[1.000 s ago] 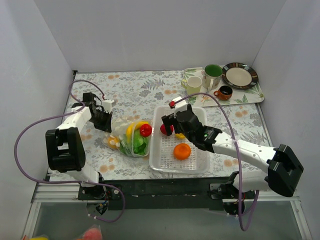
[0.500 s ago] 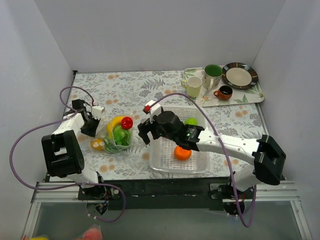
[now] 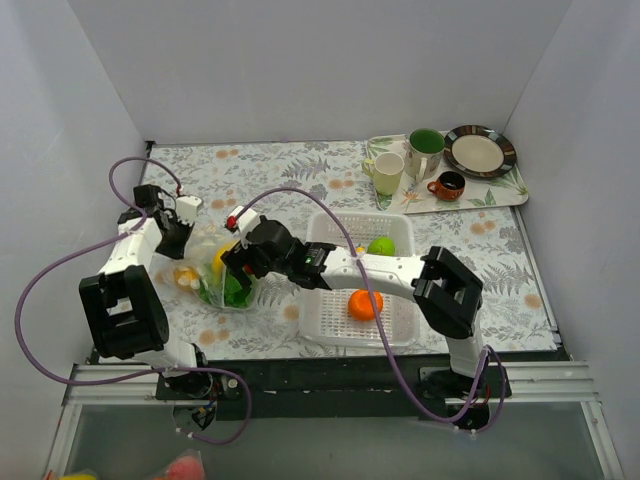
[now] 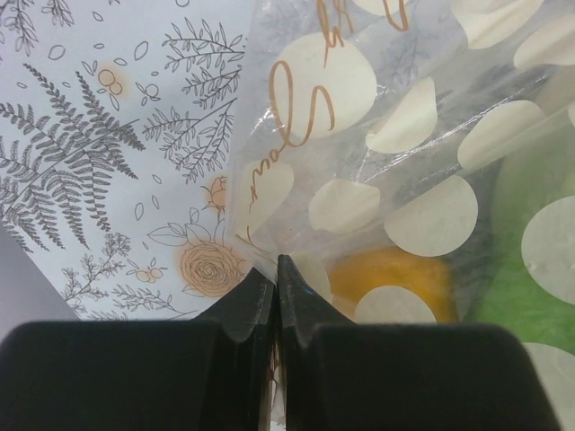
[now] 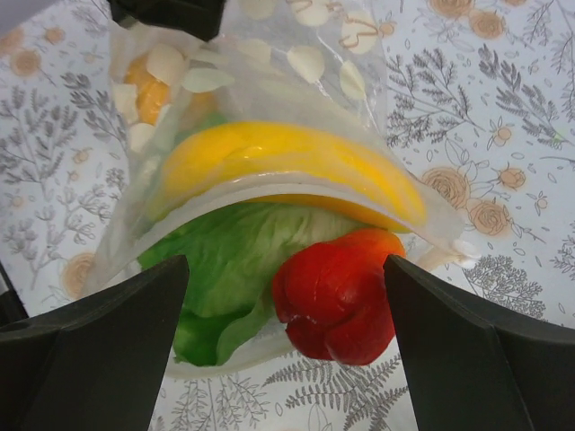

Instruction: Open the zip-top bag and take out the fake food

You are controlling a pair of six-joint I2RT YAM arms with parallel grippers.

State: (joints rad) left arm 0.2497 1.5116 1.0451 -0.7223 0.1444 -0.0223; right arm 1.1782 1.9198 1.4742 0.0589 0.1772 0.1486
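At 9 o'clock of the basket [image 3: 330, 325], the zip-top bag [image 3: 205, 268] lies on the worktop [image 3: 290, 180]. Its mouth gapes toward my right end effector [image 5: 286, 260], whose fingers are spread wide either side of the opening, where I see a red fruit [image 5: 334, 296], lettuce [image 5: 229, 256] and a banana [image 5: 287, 162]. My left end effector [image 4: 277, 268] is clenched on the bag's opposite edge. An orange [image 3: 364, 303] and a lime [image 3: 380, 245] sit in the basket.

The zip-top bag [image 4: 386, 135] carries thin brown-orange cursive lettering across its dotted plastic, seen in the left wrist view. The script is too crumpled and cropped to read. No other text, number or brand can be read.
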